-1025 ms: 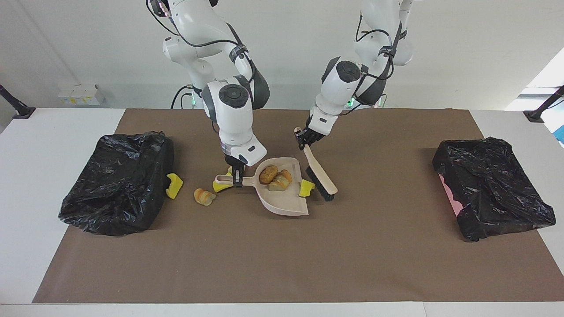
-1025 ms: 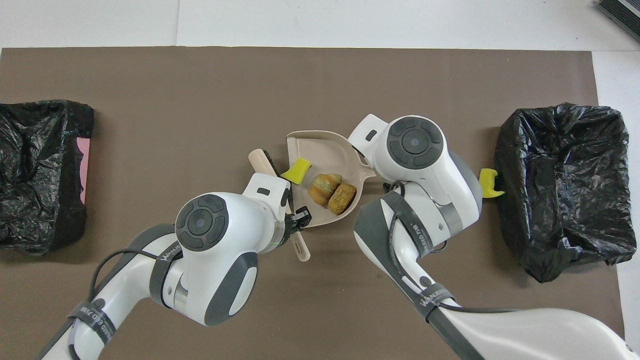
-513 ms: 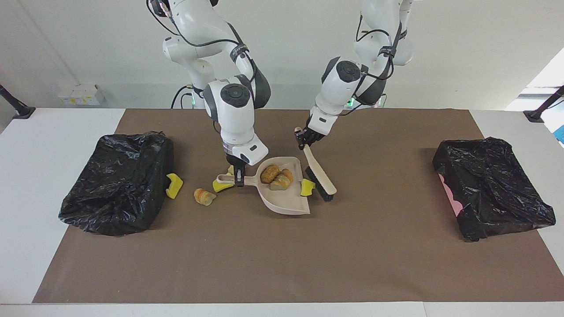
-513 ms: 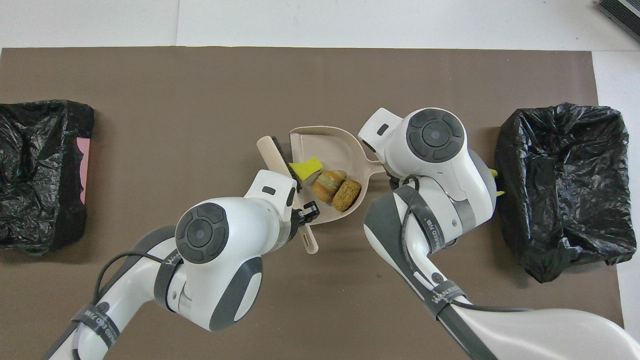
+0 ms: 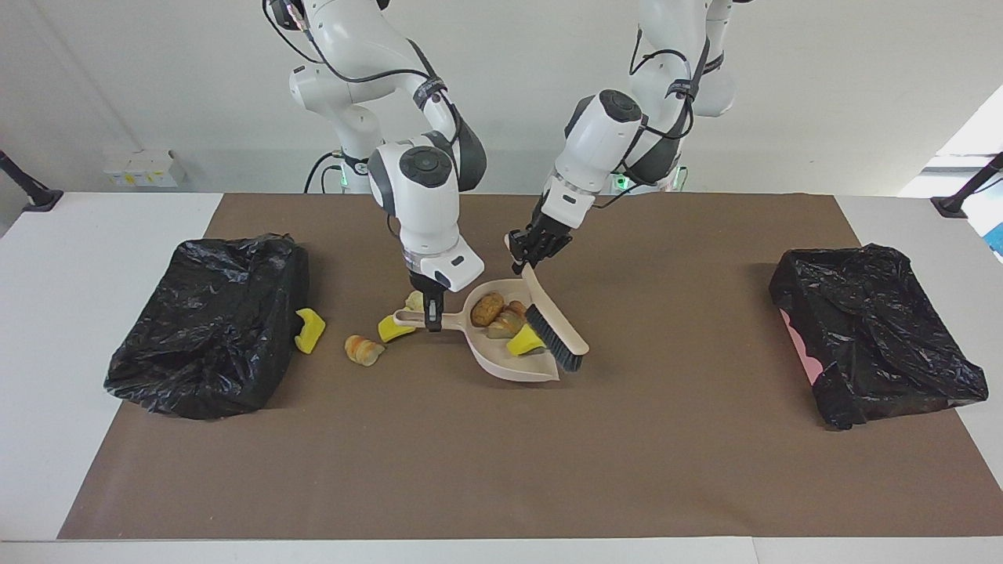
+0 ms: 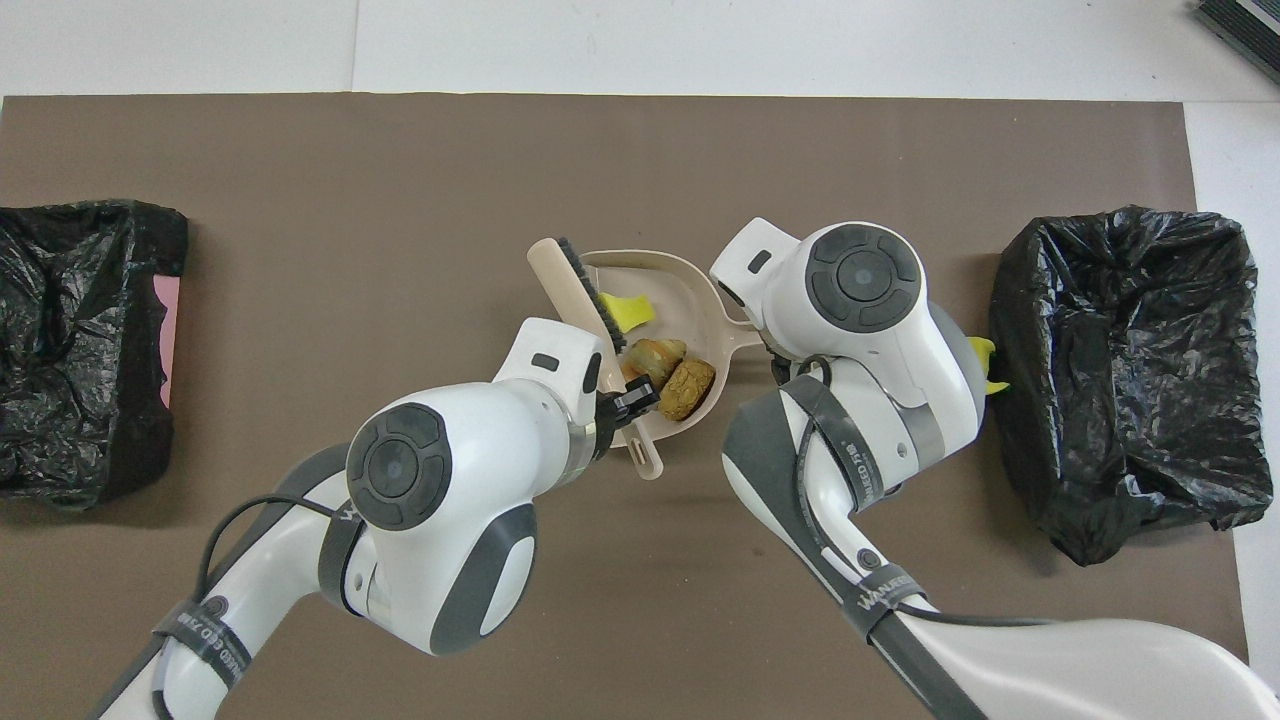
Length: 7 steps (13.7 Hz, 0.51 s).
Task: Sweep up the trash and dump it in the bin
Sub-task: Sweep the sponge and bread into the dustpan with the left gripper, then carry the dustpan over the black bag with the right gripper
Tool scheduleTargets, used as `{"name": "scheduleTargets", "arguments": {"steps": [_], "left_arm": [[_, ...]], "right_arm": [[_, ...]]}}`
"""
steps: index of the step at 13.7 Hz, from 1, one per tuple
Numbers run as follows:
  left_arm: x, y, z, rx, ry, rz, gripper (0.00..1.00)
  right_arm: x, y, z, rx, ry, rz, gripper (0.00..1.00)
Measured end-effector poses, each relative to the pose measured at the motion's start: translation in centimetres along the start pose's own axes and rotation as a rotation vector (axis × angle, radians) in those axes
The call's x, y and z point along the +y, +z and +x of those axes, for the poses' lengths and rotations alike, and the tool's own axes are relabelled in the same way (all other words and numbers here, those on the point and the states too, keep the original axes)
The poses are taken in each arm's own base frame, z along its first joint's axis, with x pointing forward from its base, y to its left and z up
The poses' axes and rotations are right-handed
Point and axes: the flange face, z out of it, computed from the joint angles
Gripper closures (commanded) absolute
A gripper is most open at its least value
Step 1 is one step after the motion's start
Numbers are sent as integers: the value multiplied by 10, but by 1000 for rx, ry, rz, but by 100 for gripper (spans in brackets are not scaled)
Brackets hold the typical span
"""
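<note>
left gripper (image 5: pixel 534 249): clamps brush (image 5: pixel 553 327) handle, frame centre | right gripper (image 5: pixel 432 315): clamps dustpan (image 5: pixel 501 363) handle | trash (image 5: pixel 501 321): three pieces in pan

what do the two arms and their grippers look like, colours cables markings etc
Both arms have glossy white rounded shells with dark grey joint sections and round dark grey caps. Black cables loop along the upper links, held by black straps with white lettering. The left gripper and the right gripper are small black two-finger units under white wrist blocks.
</note>
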Motion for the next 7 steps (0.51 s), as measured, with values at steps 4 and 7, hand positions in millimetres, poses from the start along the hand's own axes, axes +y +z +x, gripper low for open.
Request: {"name": "scheduleTargets", "arguments": {"steps": [4,7], "left_arm": [[6,-1,2,-16,2,9,100],[-10,4,-8,-108,58,169,100]], "right_arm": [[4,2,-12,54,31,25,100],[13,-2,-30,71,11,16,100]]}}
